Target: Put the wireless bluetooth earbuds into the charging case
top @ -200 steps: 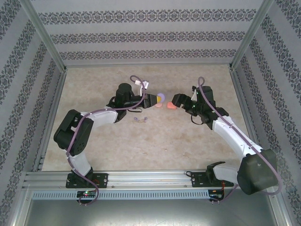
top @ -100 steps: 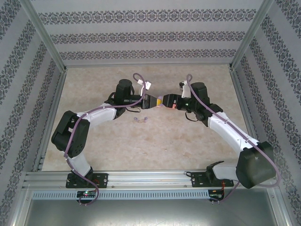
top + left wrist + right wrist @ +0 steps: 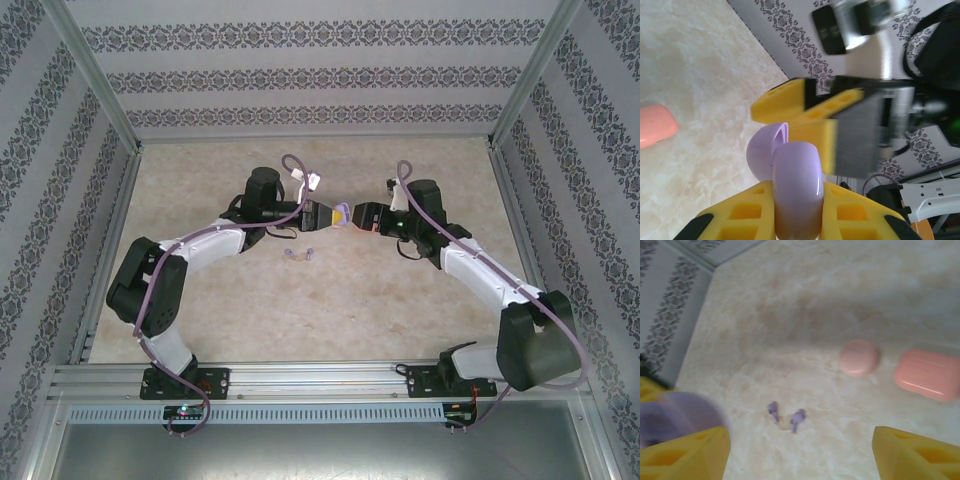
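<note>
Seeing the right gripper (image 3: 364,215) swung in nose-to-nose with the left gripper (image 3: 328,214) since a second back, jaws apart on nothing, left one clamped on the purple case (image 3: 792,185), lid cracked open. Barely started though: purple earbuds (image 3: 797,419) loose on the table (image 3: 805,315), well apart from it, none seated. Pink case (image 3: 859,357) and coral case (image 3: 927,374) off to the side, not blocking anything.

two purple earbuds near the table's (image 3: 400,300) middle: left earbud (image 3: 291,257), right earbud (image 3: 309,254). three charging cases, one of each colour: purple case (image 3: 795,190), pale pink case (image 3: 858,357), coral case (image 3: 927,374). two robot arms: left arm (image 3: 200,245), right arm (image 3: 480,275).
</note>
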You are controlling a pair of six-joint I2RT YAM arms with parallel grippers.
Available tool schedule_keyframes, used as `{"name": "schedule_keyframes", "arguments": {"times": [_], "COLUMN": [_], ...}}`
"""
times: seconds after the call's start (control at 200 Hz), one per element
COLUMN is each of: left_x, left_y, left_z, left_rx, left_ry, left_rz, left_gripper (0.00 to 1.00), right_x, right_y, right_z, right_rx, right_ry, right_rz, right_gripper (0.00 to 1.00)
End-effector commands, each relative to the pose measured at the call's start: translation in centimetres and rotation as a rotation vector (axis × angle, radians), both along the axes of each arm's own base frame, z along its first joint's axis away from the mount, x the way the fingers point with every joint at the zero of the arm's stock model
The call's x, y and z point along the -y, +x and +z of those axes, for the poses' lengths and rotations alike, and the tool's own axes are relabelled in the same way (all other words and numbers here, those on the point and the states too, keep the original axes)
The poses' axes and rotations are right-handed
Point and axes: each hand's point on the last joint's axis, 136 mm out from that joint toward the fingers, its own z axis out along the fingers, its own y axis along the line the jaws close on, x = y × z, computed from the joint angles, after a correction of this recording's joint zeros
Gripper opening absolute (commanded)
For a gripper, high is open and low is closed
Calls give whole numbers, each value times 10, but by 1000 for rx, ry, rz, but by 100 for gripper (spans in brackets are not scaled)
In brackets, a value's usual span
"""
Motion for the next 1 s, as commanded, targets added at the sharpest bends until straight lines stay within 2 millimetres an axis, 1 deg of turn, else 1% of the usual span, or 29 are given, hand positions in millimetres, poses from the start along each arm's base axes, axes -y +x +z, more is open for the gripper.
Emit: {"name": "schedule_keyframes", "arguments": {"times": [0.0,0.06,0.16,0.345,0.485,0.839,0.994], "left_x": [-4,-4,-6,-7,-5,-3,-2], "left_y": [-3,-3,-2,-3,-3,-1,1], "left_z": [44,42,39,36,36,38,41], "left_rx": [125,124,119,116,104,94,96], "left_ry": [-49,-47,-45,-53,-70,-80,-88], "left_rz": [-22,-21,-17,-31,-50,-61,-58], "left_gripper": [0,0,0,0,0,0,0], "right_x": [13,15,10,-6,-12,-29,-33], "right_y": [3,1,-6,-27,-33,-26,-20], "right_z": [-18,-15,0,39,53,64,59], "right_rx": [-45,-45,-23,85,121,140,129], "right_ry": [8,29,64,138,153,154,146], "right_rz": [-52,-51,-17,129,182,215,207], "right_gripper": [74,74,74,75,74,66,62]}}
